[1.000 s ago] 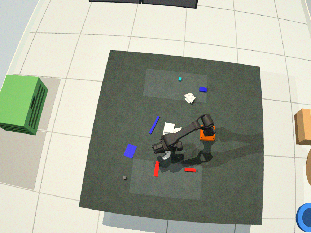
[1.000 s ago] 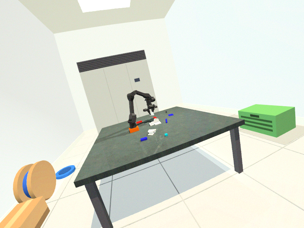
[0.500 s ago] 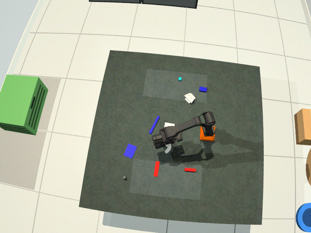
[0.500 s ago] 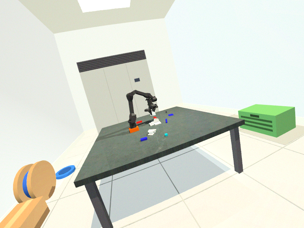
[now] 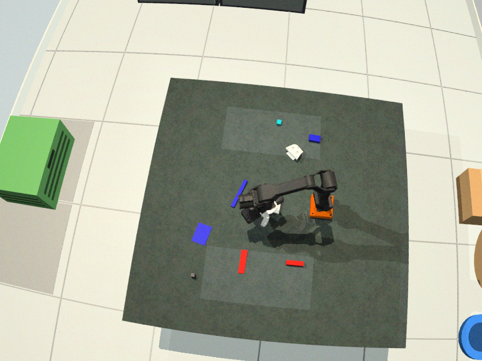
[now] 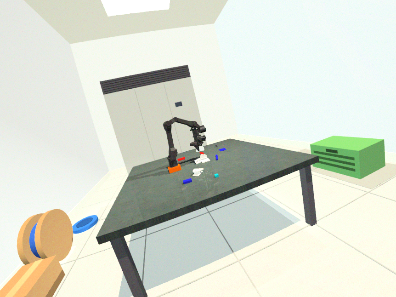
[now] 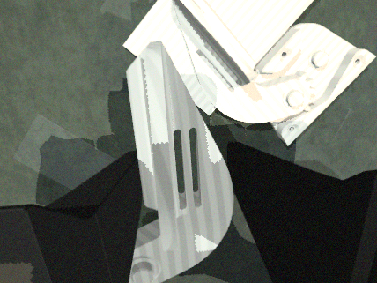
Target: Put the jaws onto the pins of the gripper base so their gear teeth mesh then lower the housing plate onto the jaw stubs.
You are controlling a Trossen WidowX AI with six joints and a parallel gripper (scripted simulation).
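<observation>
My gripper (image 5: 264, 209) (image 6: 198, 144) (image 7: 184, 157) is shut on a white jaw (image 5: 264, 219) (image 6: 199, 149) (image 7: 163, 174), held above the table. The jaw's tip points up in the wrist view, with its two slots facing the camera and its ring at the bottom. The white gripper base (image 6: 205, 160) (image 7: 282, 6) lies beyond and below it, partly hidden by the arm from above. Two round pin heads show on it. The other jaw (image 7: 238, 105) appears to lie on the base; its meshing cannot be told. The white housing plate (image 5: 294, 151) (image 6: 197, 171) lies apart on the table.
Blue blocks (image 5: 314, 138) (image 5: 239, 193) (image 5: 201, 233), red blocks (image 5: 242, 261) (image 5: 294, 263), a cyan cube (image 5: 278, 122) (image 6: 216, 175) and a small dark cube (image 5: 193, 275) lie on the table (image 5: 362, 297). The long blue bar is near the hand. The arm's orange mount (image 5: 321, 212) (image 6: 174, 168) stands at the right from above.
</observation>
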